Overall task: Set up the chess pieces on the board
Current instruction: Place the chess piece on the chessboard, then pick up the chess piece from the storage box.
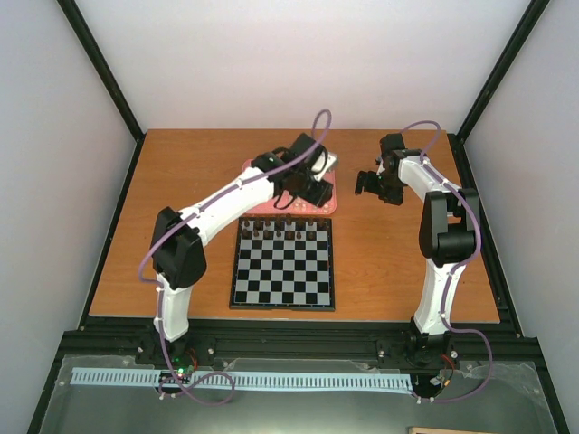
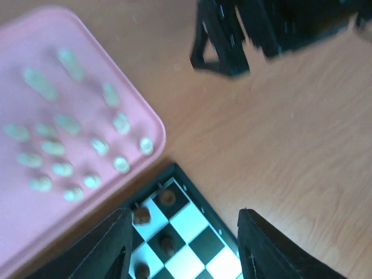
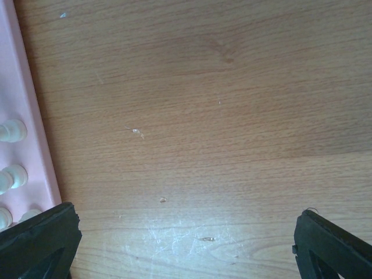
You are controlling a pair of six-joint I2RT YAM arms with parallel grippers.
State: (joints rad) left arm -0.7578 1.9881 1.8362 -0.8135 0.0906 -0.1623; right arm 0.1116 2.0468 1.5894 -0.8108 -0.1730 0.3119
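The chequered board point(image 1: 283, 264) lies in the table's middle, with dark pieces point(image 1: 288, 233) standing along its far rows. In the left wrist view its corner point(image 2: 195, 229) shows with several brown pieces point(image 2: 167, 197). Cream pieces point(image 2: 96, 145) stand in the pink tray point(image 2: 35, 221) behind the board. My left gripper point(image 1: 312, 190) is open and empty, hovering over the tray's near right corner; its fingers point(image 2: 264, 247) straddle the board's corner. My right gripper point(image 1: 369, 185) is open and empty above bare table right of the tray point(image 3: 17, 81), where cream pieces point(image 3: 11, 131) show.
The pink tray point(image 1: 262, 203) lies just behind the board, mostly under my left arm. The right gripper's dark body point(image 2: 232, 40) shows at the top of the left wrist view. Wooden table point(image 1: 398, 262) spreads on both sides, framed by black rails.
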